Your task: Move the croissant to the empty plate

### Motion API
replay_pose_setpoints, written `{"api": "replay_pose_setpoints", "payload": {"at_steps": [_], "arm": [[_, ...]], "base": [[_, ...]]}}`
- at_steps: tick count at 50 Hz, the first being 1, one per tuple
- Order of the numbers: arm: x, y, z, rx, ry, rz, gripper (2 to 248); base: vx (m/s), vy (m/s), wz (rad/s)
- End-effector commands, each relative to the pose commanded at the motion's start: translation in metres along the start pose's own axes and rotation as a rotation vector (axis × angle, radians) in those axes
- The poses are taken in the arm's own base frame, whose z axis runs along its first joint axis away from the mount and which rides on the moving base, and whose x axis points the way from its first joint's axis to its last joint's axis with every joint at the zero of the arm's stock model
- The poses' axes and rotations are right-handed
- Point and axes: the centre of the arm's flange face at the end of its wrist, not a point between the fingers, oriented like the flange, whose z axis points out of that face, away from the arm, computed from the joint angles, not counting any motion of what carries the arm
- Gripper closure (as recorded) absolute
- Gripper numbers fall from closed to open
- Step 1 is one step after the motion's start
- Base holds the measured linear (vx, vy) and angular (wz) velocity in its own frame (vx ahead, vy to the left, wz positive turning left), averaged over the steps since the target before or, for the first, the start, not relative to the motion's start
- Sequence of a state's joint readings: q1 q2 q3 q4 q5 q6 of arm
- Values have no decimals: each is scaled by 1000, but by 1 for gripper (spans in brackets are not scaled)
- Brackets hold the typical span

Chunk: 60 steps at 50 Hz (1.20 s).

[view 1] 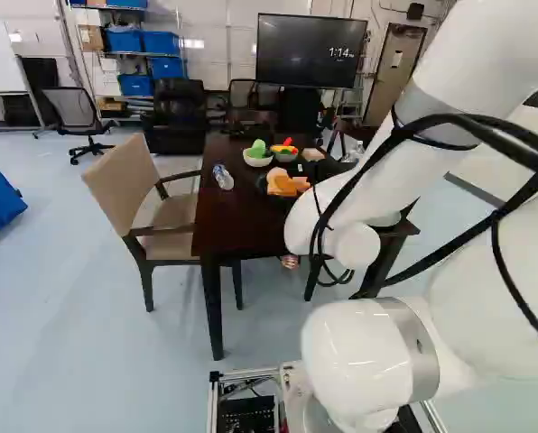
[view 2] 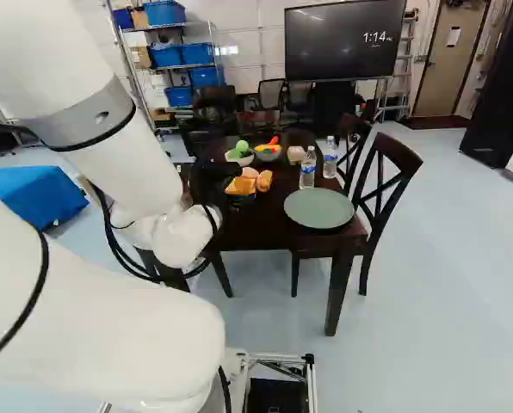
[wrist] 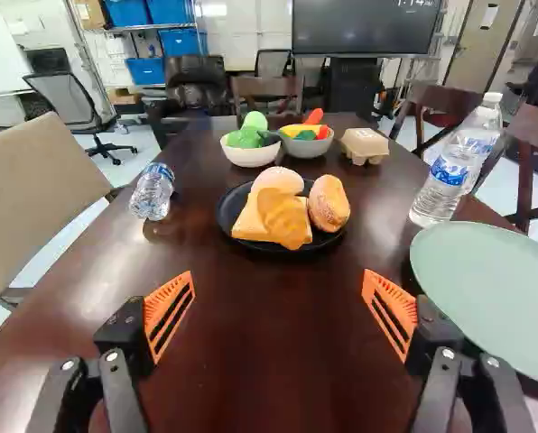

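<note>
You look past the white arm [view 1: 368,180] from behind in both base views, one camera to its left, one to its right, facing ahead and slightly down. Both share the dark table [view 1: 242,225] and television [view 1: 310,51]. Your wrist view faces the same way from much nearer, low over the tabletop, sharing the beige armchair [view 1: 120,185] with the left base view and the green plate [view 2: 318,208] with the right.

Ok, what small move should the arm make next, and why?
Probably ease the open gripper forward toward the croissant: it lies ahead on the black plate, nothing is between the fingers, and the green plate is empty.
</note>
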<state>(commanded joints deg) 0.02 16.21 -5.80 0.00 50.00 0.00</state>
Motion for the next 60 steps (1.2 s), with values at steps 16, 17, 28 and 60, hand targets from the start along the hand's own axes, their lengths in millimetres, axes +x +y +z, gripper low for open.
{"api": "replay_pose_setpoints", "payload": {"at_steps": [16, 17, 28, 60], "arm": [[26, -2, 22, 8, 34, -2, 3], [27, -3, 23, 8, 36, -2, 3], [45, -4, 40, 11, 54, -3, 3], [83, -4, 88, 10, -41, -3, 3]], "base": [[0, 0, 0], [0, 0, 0], [0, 0, 0], [0, 0, 0]]}}
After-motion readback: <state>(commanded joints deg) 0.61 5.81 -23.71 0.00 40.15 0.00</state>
